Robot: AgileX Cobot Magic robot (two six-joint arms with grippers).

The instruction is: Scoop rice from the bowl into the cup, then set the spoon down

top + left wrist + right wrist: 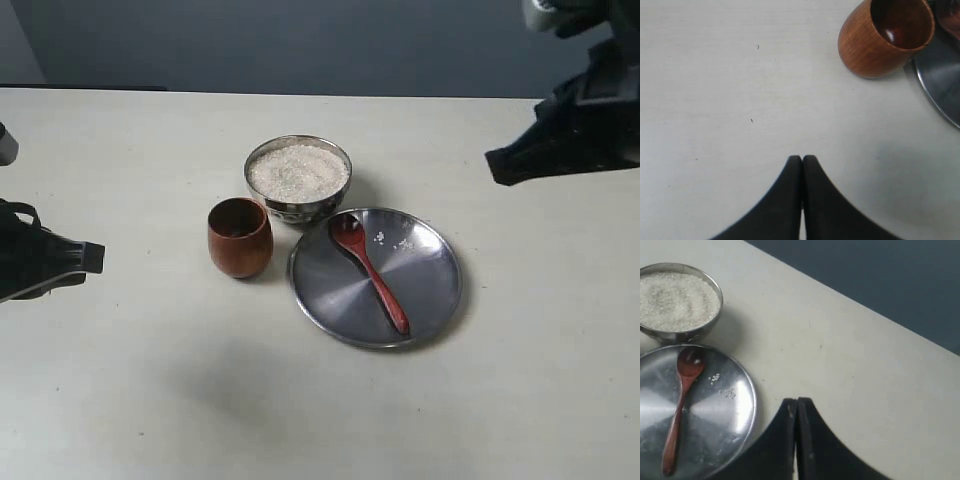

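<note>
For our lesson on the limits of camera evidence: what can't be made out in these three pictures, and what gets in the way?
- Cup floor: exterior view, hidden by its own near wall and shadow; left wrist view, rim cut by the top edge.
- Plate: right wrist view, cut by the left and bottom edges.
- Stray rice grains on the plate: too small to count in either view.

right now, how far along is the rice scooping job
Done: probably the scooping, though it's hard to say. The spoon lies on the plate with stray grains beside it, which could come from scooping, yet the rice fills the bowl to the rim and none shows in the cup, whose bottom is hidden. In hand: nothing; the left claw and right claw are shut, clear of everything. Left: probably just drawing the right arm back.
</note>
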